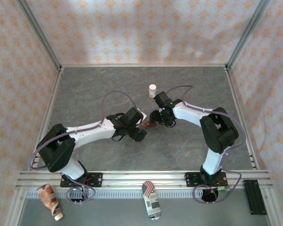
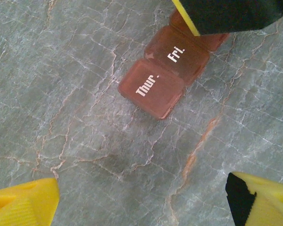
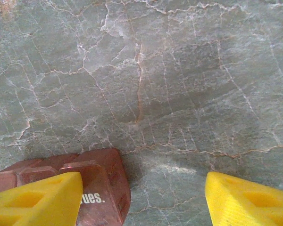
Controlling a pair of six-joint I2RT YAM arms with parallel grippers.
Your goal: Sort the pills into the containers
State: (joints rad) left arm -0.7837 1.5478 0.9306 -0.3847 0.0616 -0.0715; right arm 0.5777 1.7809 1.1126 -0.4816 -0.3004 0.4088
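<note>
The containers (image 1: 148, 125) are a dark red-brown strip of joined square compartments lying flat on the grey marbled table between my two grippers. In the left wrist view the containers (image 2: 164, 77) read "Thur." and "Fri.", lying ahead of my left gripper (image 2: 141, 203), which is open over bare table. A black-and-yellow finger (image 2: 226, 14) of the right gripper reaches over their far end. In the right wrist view the containers (image 3: 101, 181) read "ues." and sit under the left finger (image 3: 37, 200). My right gripper (image 3: 144, 200) is open with table between its fingers. The pills are out of view.
A small white bottle (image 1: 153, 90) with a white cap stands just behind the right gripper (image 1: 162, 117). A brown bottle (image 1: 49, 199), a flag-patterned pack (image 1: 151, 200) and a black block (image 1: 254, 197) lie on the front rail. Patterned walls enclose the table.
</note>
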